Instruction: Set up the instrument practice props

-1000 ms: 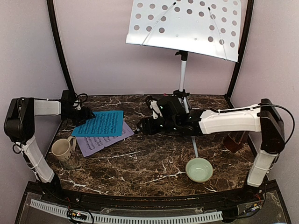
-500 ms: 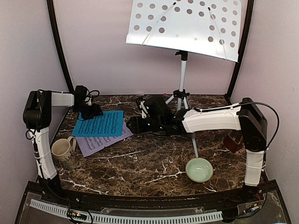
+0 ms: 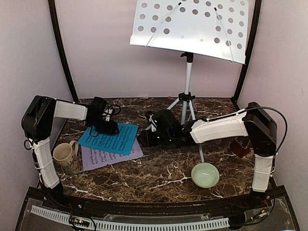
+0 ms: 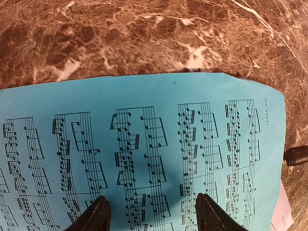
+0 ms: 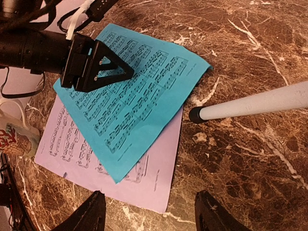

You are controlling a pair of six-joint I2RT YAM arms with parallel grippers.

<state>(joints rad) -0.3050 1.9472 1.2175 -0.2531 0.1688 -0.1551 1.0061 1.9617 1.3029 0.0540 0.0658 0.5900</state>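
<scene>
Over the last second my left gripper (image 3: 109,128) has swung in from the table's left edge onto the blue sheet (image 3: 111,139). The sheet has slid right and turned with it — it now lies askew across the lilac sheet (image 3: 103,156), its far corner near a stand leg (image 5: 250,106). The left fingers (image 4: 96,214) are spread, tips at the paper, pinching nothing. My right gripper (image 3: 144,138) is raised just beside that corner, released and empty. I judge the sheet dragged closer, not lifted; the stand (image 3: 192,24) is bare — the metronome (image 3: 239,146) sits half hidden behind my right arm.
</scene>
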